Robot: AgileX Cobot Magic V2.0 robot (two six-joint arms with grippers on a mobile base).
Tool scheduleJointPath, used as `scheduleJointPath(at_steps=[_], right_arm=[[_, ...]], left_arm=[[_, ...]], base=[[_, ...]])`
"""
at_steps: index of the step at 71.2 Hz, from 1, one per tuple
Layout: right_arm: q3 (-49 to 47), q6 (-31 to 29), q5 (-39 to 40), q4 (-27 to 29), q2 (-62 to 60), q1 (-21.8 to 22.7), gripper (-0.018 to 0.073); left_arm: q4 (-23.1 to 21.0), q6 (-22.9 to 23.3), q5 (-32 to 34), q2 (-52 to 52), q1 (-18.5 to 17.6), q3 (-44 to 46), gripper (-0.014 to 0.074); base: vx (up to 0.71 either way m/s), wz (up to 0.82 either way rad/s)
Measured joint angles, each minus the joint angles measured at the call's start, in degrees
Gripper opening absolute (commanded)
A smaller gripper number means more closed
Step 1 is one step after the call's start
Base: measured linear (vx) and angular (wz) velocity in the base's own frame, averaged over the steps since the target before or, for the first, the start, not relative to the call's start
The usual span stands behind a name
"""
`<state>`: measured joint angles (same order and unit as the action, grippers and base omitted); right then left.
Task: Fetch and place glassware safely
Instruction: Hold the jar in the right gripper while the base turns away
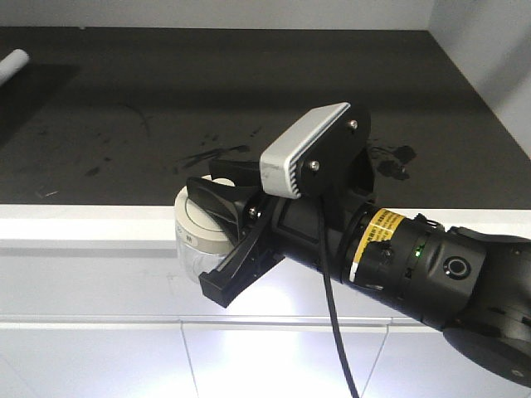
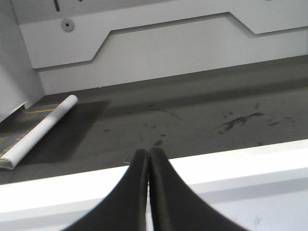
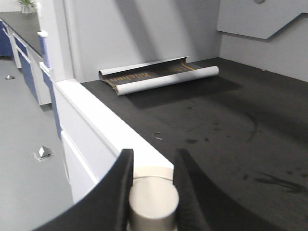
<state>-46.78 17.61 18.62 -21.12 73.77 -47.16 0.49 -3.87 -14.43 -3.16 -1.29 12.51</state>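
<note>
The glassware (image 1: 196,240) is a small clear jar with a cream-white lid, held just in front of the counter's white front edge. My right gripper (image 1: 204,240) is shut on the lid's knob (image 3: 153,199), one black finger on each side. In the right wrist view the knob fills the gap of the right gripper (image 3: 155,159), and the glass body is hidden below it. My left gripper (image 2: 148,154) is shut, its fingers pressed together with nothing between them, pointing over the counter edge.
The dark countertop (image 1: 249,108) is scuffed and has a white front edge (image 1: 83,224). A rolled mat (image 2: 41,130) lies at its far left, also seen as the roll (image 3: 163,77). White drawer fronts (image 1: 99,356) are below. Grey floor (image 3: 24,183) lies beside the cabinet.
</note>
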Motion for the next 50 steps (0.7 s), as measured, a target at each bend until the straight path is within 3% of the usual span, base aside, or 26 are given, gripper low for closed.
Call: scheduleJointPath(at_steps=[23, 50], right_arm=[[0.00, 0.06, 0.00, 0.05, 0.00, 0.00, -0.0004], [0.00, 0.06, 0.00, 0.05, 0.00, 0.00, -0.0004]], left_arm=[[0.00, 0.00, 0.00, 0.00, 0.00, 0.00, -0.0007], [0.00, 0.00, 0.00, 0.00, 0.00, 0.00, -0.0007]], base=[[-0.10, 0.38], [-0.17, 0.64]])
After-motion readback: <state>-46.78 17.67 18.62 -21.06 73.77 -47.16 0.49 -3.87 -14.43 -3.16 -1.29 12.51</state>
